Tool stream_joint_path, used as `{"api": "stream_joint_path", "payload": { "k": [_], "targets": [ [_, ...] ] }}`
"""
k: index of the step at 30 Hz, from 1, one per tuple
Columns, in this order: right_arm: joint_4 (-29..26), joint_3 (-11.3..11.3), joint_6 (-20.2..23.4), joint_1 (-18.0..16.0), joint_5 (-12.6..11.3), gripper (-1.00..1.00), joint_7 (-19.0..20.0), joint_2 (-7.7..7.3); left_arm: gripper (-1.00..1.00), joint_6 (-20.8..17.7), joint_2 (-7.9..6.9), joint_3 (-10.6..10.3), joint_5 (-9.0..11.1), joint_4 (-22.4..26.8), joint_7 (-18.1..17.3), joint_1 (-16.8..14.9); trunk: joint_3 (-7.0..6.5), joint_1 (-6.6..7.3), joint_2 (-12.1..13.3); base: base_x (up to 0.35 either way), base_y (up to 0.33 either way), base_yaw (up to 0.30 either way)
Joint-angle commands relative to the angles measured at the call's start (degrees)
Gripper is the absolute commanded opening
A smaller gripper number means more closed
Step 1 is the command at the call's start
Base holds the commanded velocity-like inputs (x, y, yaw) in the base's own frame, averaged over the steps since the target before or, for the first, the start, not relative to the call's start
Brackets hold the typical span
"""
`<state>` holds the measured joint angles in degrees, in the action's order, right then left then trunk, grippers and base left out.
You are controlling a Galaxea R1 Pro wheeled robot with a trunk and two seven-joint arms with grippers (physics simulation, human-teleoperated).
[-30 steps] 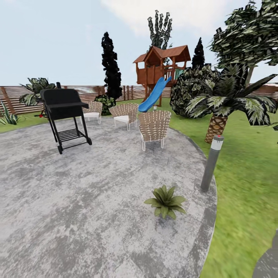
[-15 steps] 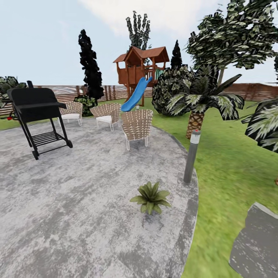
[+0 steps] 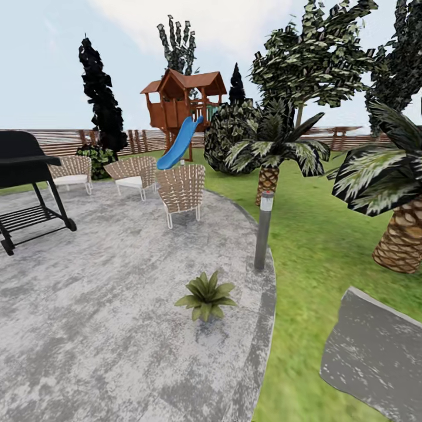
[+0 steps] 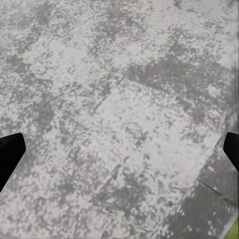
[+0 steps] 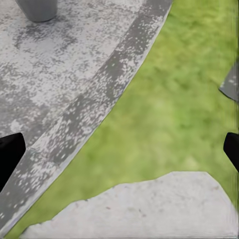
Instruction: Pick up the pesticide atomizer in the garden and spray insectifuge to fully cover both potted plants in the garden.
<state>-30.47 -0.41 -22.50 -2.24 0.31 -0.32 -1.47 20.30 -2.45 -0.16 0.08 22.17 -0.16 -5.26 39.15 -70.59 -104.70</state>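
Broad round gravel patio [image 3: 105,305] spreading across the lower left of the head view, edged by a darker grey curb, with green lawn [image 3: 310,246] of the garden to the right. Brown slatted fence [image 3: 64,140] running along the far side. Tall leafy tree [image 3: 310,53] and dark cypress [image 3: 99,99] against the sky. Wooden playhouse [image 3: 181,105] with a blue slide [image 3: 179,143] far back, beside a round dark shrub [image 3: 231,138]. Two palms with scaly trunks on the lawn: one [image 3: 272,152] just past the patio edge, one [image 3: 398,193] nearer at the right. Black grill [image 3: 26,181] on wheels at the left edge, partly cut off. Three wicker chairs [image 3: 181,190] grouped on the far part of the patio. Grey stepping stone [image 3: 375,351] low on the right, in the grass. Grey post lamp [image 3: 264,231] upright at the patio's rim. One potted plant [image 3: 205,296], a low green rosette, on the gravel near the lamp and well apart from the chairs; pot hard to make out.

Left tool [image 4: 119,149] spread wide over bare gravel, dark fingertips [image 4: 10,154] at opposite picture edges, holding nothing. Right tool [image 5: 119,149] likewise wide and empty, over the patio curb, grass and a pale stone [image 5: 139,209].
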Motion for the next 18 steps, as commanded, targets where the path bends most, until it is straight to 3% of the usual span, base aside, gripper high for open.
{"api": "stream_joint_path", "payload": {
  "k": [1, 18],
  "targets": [
    [0.1, 0.0, -0.2, -0.1, 0.0, 1.00, 0.0, 0.00, 1.00, 0.2, -0.01, 0.0, 0.0, 0.0, 0.0, 0.0, 0.24, -0.22, -0.4, 0.000, 0.000, -0.300],
    [0.0, 0.0, -0.2, -0.1, 0.0, 1.00, 0.0, 0.01, 1.00, 0.2, -0.01, 0.0, 0.0, 0.0, 0.0, 0.0, 3.29, -3.95, -7.3, 0.000, 0.000, -0.300]
  ]
}}
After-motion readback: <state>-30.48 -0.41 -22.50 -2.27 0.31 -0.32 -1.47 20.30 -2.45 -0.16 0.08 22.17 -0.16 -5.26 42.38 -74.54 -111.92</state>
